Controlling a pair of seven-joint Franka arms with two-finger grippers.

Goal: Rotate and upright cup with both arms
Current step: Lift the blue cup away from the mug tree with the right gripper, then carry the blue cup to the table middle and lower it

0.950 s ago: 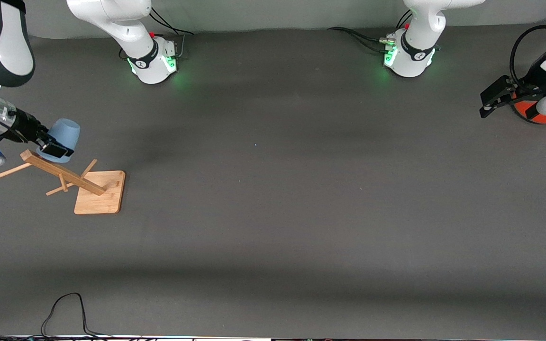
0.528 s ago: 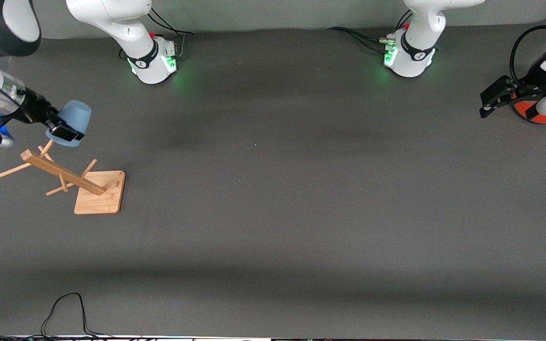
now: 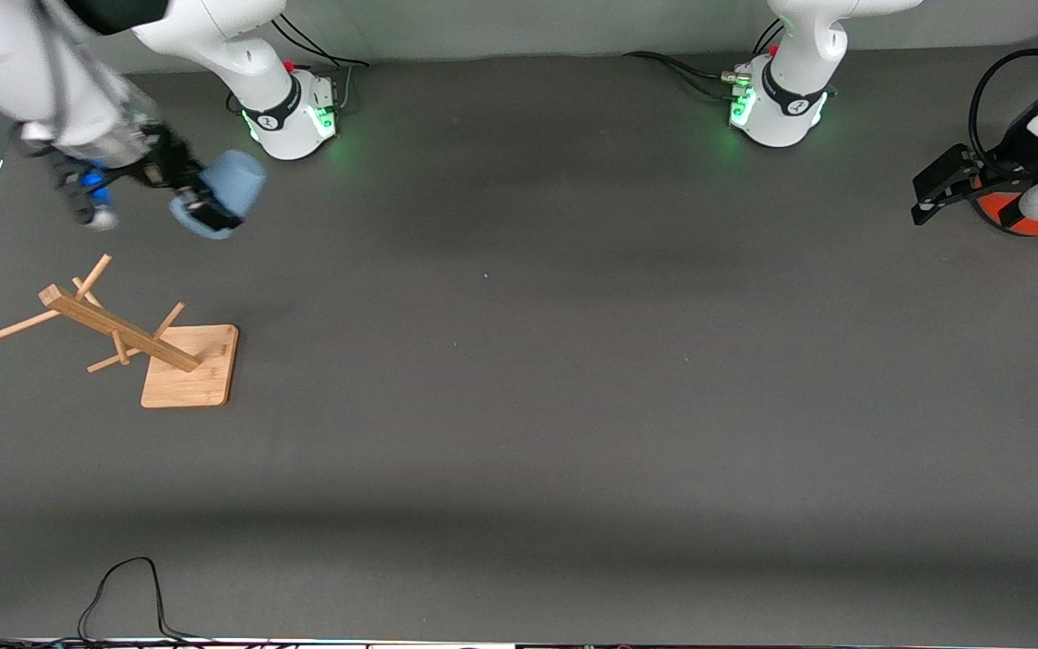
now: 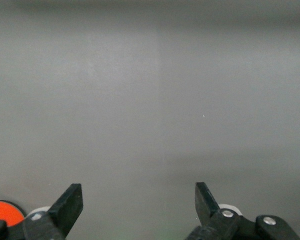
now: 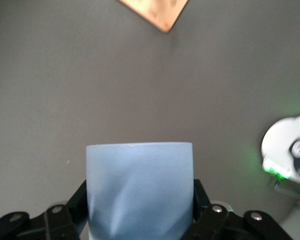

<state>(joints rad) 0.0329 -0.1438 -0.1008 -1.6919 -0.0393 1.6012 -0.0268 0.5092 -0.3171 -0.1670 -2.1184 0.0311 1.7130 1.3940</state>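
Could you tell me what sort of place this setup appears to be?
Probably a robotics lab bench: two fixed arms with green-lit bases, a grey mat-covered table, and loose cables at its edge.

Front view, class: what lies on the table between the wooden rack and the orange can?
Nothing: the front view shows only bare dark table between the wooden rack and the orange can.

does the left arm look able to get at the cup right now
Probably not as things stand: the cup is held up in the right gripper at the right arm's end of the table, while the open left gripper waits by the orange can at the left arm's end.
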